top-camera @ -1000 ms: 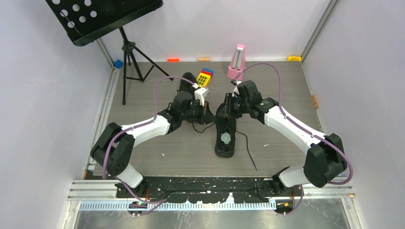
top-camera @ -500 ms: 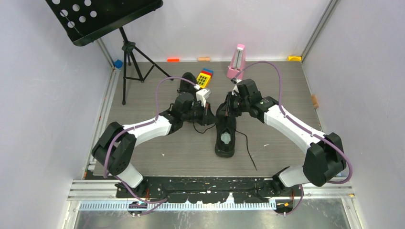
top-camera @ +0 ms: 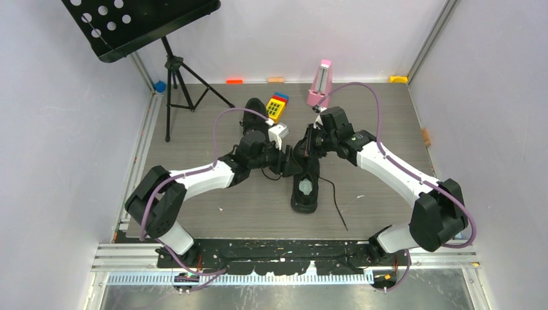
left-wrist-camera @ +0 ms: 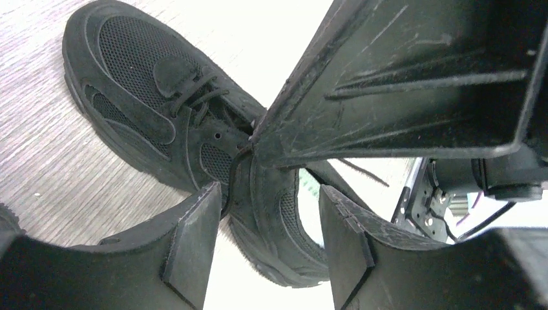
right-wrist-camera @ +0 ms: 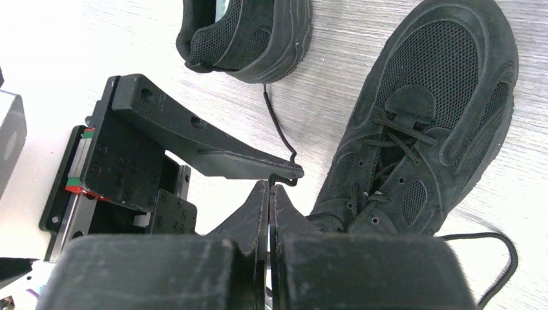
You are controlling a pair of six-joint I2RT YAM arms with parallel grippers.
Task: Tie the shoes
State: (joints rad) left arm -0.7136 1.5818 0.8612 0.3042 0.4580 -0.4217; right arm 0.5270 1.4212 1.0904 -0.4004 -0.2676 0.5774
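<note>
The right tool point(right-wrist-camera: 270, 187) is clenched on a thin lace point(right-wrist-camera: 279, 132) over the near shoe point(top-camera: 305, 192), which lies mid-way across the surface point(top-camera: 381, 116) with its heel near. The left tool point(left-wrist-camera: 268, 194) is released, jaws apart, gripping nothing. The second shoe point(top-camera: 254, 108) lies far-left.

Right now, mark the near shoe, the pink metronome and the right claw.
near shoe point(top-camera: 305, 187), top view, pale insole patch
pink metronome point(top-camera: 320, 85), top view, body
right claw point(right-wrist-camera: 269, 188), right wrist view, where tips meet

Black music stand point(top-camera: 139, 26), pink metronome point(top-camera: 320, 84), multicoloured toy point(top-camera: 277, 105), wood-grain table point(top-camera: 258, 210)
</note>
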